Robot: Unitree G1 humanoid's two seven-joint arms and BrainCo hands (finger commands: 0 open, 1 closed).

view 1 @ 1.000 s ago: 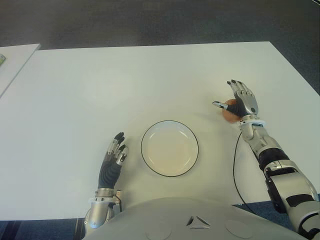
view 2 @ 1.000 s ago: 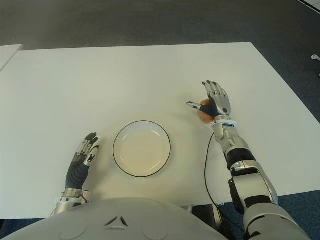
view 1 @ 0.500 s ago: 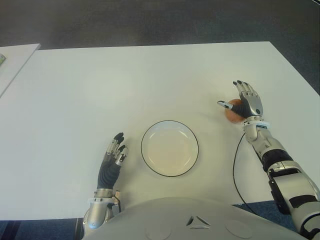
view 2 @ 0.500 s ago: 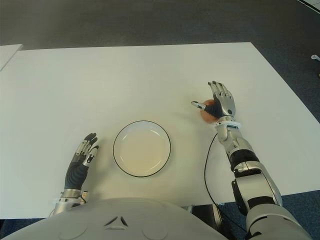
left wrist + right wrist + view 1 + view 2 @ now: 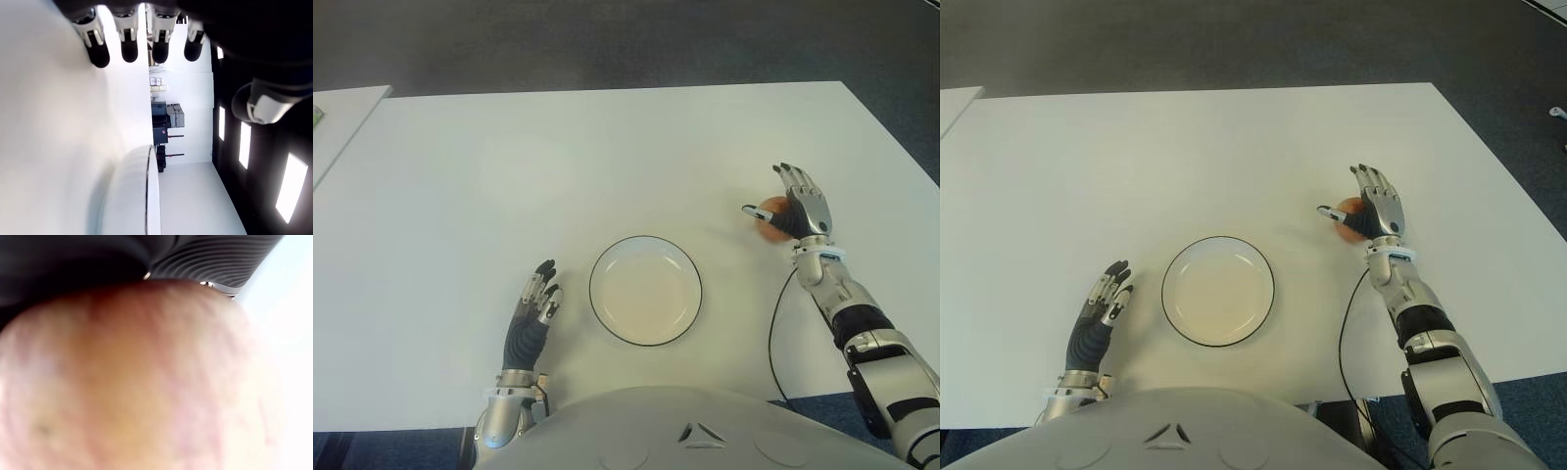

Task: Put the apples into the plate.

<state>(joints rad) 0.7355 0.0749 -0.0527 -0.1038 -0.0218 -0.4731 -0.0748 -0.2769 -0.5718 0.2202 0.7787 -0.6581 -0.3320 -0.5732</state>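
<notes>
One reddish-orange apple (image 5: 767, 217) sits on the white table (image 5: 558, 157), to the right of the plate. My right hand (image 5: 781, 201) is cupped against the apple's right side, palm close to it, fingers extended upward and thumb reaching over its left side. The right wrist view is filled by the apple (image 5: 137, 382) right at the palm. A white plate (image 5: 592, 290) with a dark rim lies near the table's front, holding nothing. My left hand (image 5: 536, 299) shows left of the plate, fingers straight and holding nothing; in the left wrist view its fingertips (image 5: 129, 49) are near the plate rim (image 5: 146, 196).
A thin black cable (image 5: 771, 333) runs down along my right forearm to the table's front edge. A second white table's corner (image 5: 342, 108) shows at the far left. Dark floor lies beyond the table's far and right edges.
My right hand has shifted slightly to the right and nearer, staying against the apple, with its fingers still spread. The left hand and the plate have not moved.
</notes>
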